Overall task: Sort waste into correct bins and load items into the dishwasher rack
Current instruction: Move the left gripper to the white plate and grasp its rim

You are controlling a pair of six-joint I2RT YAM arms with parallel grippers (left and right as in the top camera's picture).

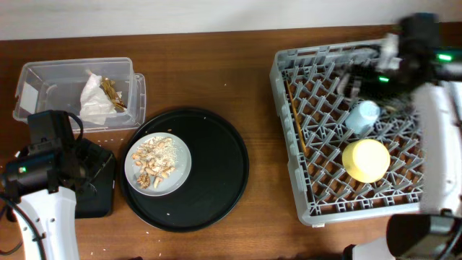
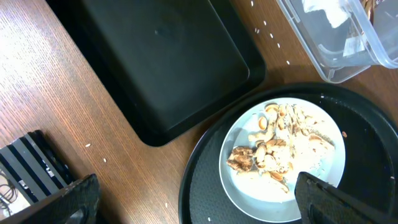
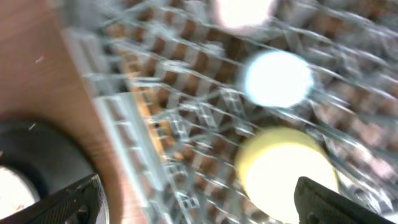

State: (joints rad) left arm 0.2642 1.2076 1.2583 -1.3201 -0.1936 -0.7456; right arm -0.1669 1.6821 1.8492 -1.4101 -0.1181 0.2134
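The pale plate point(image 1: 158, 164) holds beige food scraps point(image 1: 156, 160) and sits on the round black tray; it also shows in the left wrist view point(image 2: 283, 158). The clear tub point(image 1: 54, 81) holds the white napkin point(image 1: 94, 101) and brown wrapper point(image 1: 112, 92). The shallow black tray point(image 2: 161, 59) lies beside the plate. My left gripper point(image 2: 205, 205) is open and empty, above the round tray's left rim. The grey rack point(image 1: 289, 155) holds the light-blue cup point(image 1: 362, 116), the upturned yellow bowl point(image 1: 367, 159) and chopsticks point(image 1: 294, 115). My right gripper point(image 3: 199, 202) is open and empty over the rack. The pink cup cannot be made out.
The large round black tray point(image 1: 216, 170) sits mid-table. Small crumbs lie on the wooden table near the tub point(image 2: 270, 34). The right wrist view is motion-blurred. The left arm's white body point(image 1: 43, 217) fills the lower left corner.
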